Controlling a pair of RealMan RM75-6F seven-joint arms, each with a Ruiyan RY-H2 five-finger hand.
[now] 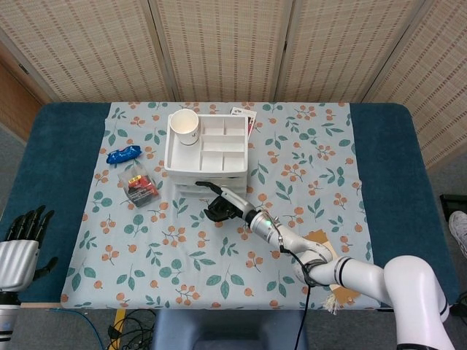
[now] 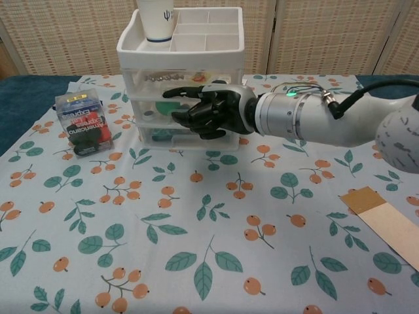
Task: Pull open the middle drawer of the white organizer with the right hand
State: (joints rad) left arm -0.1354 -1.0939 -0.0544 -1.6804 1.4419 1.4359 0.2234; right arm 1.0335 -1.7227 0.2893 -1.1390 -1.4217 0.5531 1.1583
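- Left hand (image 1: 22,233): seen low at the table's left edge, fingers apart, nothing held.
- Gum pack (image 2: 84,124): stood on the cloth left of the organizer.
- White organizer (image 2: 180,46): placed at the cloth's far centre, a paper cup (image 2: 156,19) in its top tray.
- Middle drawer (image 2: 154,108): judged not yet pulled out; its front is seen level with the others.
- Right hand (image 2: 213,111): fingers curled at the drawer front; whether the handle is gripped cannot be told. The pull is left to do.

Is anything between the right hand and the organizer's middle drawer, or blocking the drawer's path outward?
Nothing visible. The right hand is already at the middle drawer front of the white organizer. The tablecloth in front of it is bare; the gum box sits off to the left.
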